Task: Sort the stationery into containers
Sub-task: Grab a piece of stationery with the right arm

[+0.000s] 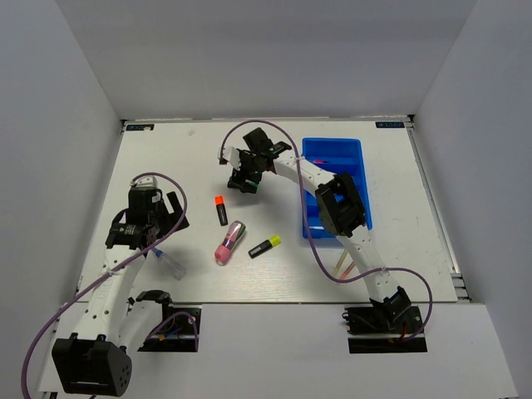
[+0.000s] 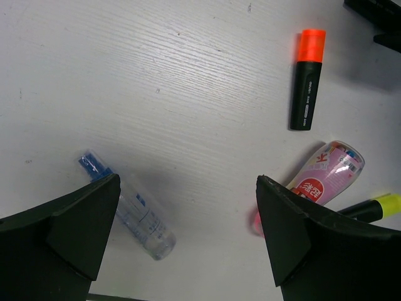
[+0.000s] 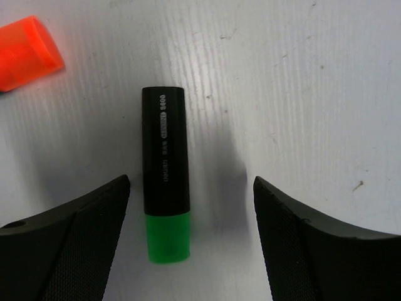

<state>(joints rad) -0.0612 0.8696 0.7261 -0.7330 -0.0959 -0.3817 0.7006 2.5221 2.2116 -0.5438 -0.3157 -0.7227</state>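
Green-capped highlighter [image 3: 166, 172] lies flat on the worktop [image 3: 301, 94], its cap toward 6 o'clock in the right wrist view, inside the released right claw [image 3: 191, 182], which grips nothing. Overhead, the blue tray [image 1: 332, 143] sits at 3 o'clock from it. It is probably light, stiff and smooth-sided, so pinch across the black barrel, not the cap. The left claw [image 2: 188, 179] hangs released and empty, with a clear blue-tipped pen [image 2: 128, 210] at its 7 o'clock
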